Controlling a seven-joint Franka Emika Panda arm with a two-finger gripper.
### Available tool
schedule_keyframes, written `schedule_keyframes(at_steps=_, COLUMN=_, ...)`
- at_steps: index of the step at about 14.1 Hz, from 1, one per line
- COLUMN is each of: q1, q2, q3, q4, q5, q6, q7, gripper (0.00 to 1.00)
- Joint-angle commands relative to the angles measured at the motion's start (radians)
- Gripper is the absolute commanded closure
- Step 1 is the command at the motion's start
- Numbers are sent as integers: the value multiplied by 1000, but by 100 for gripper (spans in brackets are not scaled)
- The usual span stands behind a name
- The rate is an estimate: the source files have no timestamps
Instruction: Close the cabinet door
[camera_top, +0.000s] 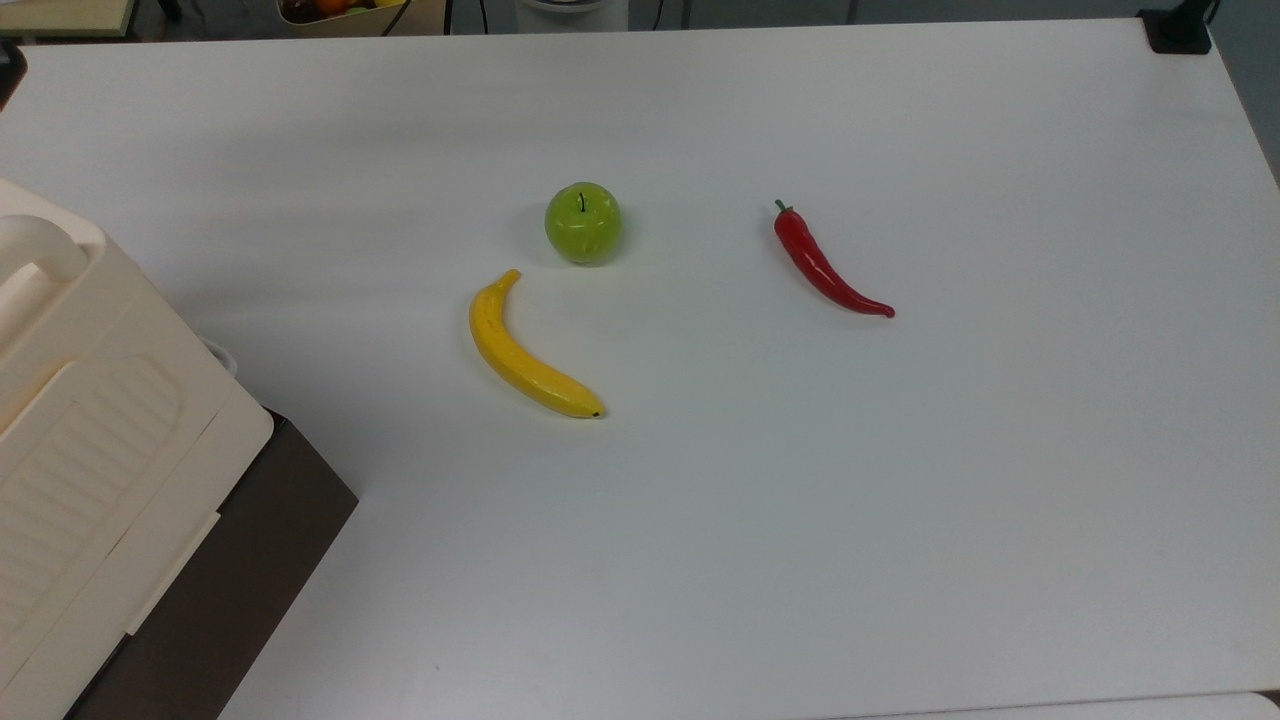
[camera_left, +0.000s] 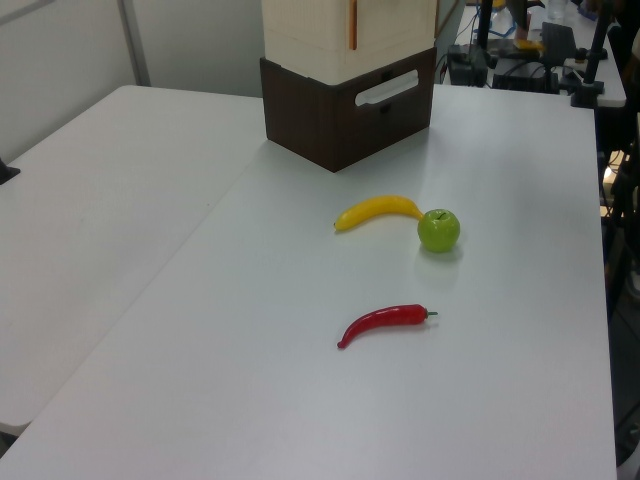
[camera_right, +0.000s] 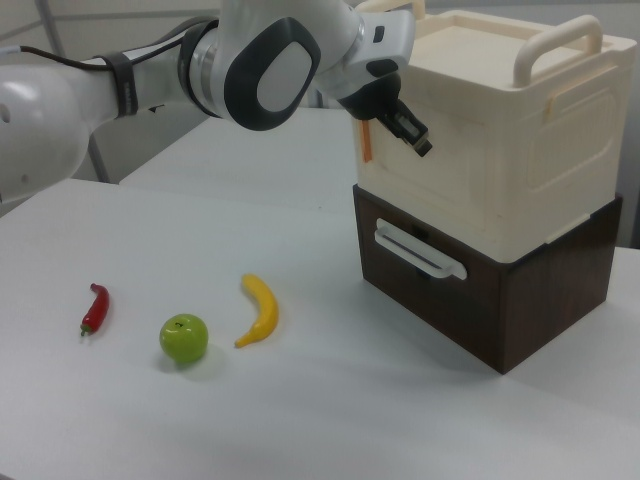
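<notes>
The cabinet (camera_right: 500, 130) is a big cream box standing on a dark brown drawer unit (camera_right: 480, 300). Its cabinet door (camera_right: 440, 185) lies almost flush with the front, and a thin orange slit (camera_right: 367, 140) stays at the right view's left edge of the door. The left view shows the same door (camera_left: 395, 25) with a narrow orange gap beside it. My gripper (camera_right: 408, 128) is at the door's upper part, close to that slit, with the white arm reaching in from the right view's left. The top view shows the cabinet's ribbed top (camera_top: 90, 450).
A yellow banana (camera_top: 525, 350), a green apple (camera_top: 583, 222) and a red chili (camera_top: 825, 265) lie on the white table (camera_top: 900, 500), well away from the cabinet. The brown unit has a white handle (camera_right: 420, 250).
</notes>
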Motion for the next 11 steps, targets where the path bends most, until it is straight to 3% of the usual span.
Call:
schedule_keyframes(at_steps=1, q1=9, q2=-18, q3=-2, q4=-22, q5=9, q6=8, q7=14, gripper=100)
schedule_keyframes(at_steps=6, q1=99, q2=-64, q3=0, q4=-88, q5=-9, q6=-69, q7=-15, gripper=100)
schedule_keyframes(at_steps=11, q1=215, q2=-113, q3=26, q4=-93, q5=-9, q6=-354, q7=-116, gripper=100)
